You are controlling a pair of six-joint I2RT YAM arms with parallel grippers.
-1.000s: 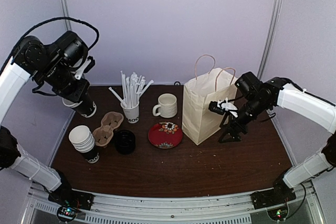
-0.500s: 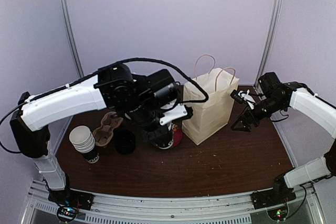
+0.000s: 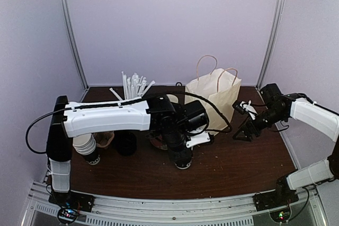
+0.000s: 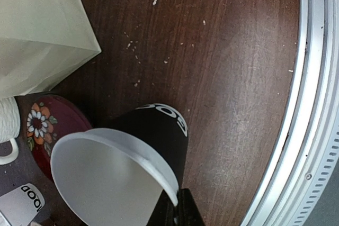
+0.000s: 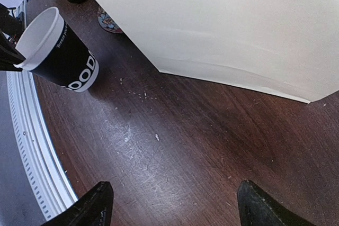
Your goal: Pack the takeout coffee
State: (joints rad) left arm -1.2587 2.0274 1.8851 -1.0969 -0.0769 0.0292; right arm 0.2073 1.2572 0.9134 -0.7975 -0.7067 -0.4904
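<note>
A black paper cup (image 3: 182, 160) with white lettering, a white inside and no lid hangs in my left gripper (image 3: 181, 151), low over the table in front of the paper bag (image 3: 214, 98). In the left wrist view the cup (image 4: 159, 136) is tilted, and a black finger (image 4: 184, 213) pinches its white rim. The right wrist view shows the same cup (image 5: 59, 54) to the left of the bag (image 5: 222, 25). My right gripper (image 5: 177, 205) (image 3: 242, 129) is open and empty over bare table, right of the bag. No second lidded cup shows.
A stack of paper cups (image 3: 87, 147), black lids (image 3: 126, 143) and a cardboard carrier (image 3: 105, 139) sit at the left. The straw cup (image 3: 132, 86) stands at the back. A red flowered saucer (image 4: 45, 125) and cream mug (image 4: 7, 130) lie beside the bag. The metal front rail (image 4: 312, 104) is close.
My left arm has swung from the back left across to the front middle, carrying the black cup down by the bag. My right gripper has drawn back to the right, away from the bag.
</note>
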